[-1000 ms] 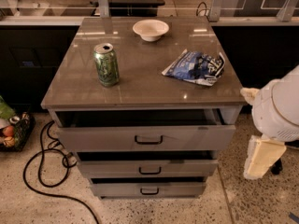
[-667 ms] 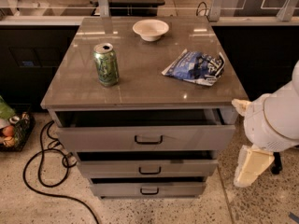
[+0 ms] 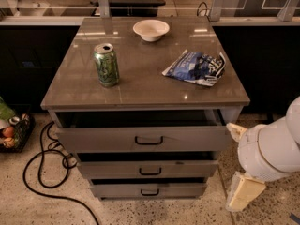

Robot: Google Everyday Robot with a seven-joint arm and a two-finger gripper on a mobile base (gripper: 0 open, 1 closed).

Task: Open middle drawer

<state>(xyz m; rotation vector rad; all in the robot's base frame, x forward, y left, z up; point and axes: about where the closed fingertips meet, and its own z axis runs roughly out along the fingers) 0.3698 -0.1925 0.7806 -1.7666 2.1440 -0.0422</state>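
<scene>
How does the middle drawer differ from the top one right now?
The top drawer has the taller, wider front; the middle drawer has a lower, narrower one. The top drawer is shut, a dark gap showing under the tabletop; the middle drawer sits flush with it, seemingly shut. Both are grey with a centred black loop handle. The gripper is right of both drawers, on neither handle.

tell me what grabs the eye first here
The pincer hangs low right of the cabinet, beside the drawers. On top: a green can left, a blue bag right, a bowl at the back. The top drawer is flush with the middle drawer.
</scene>
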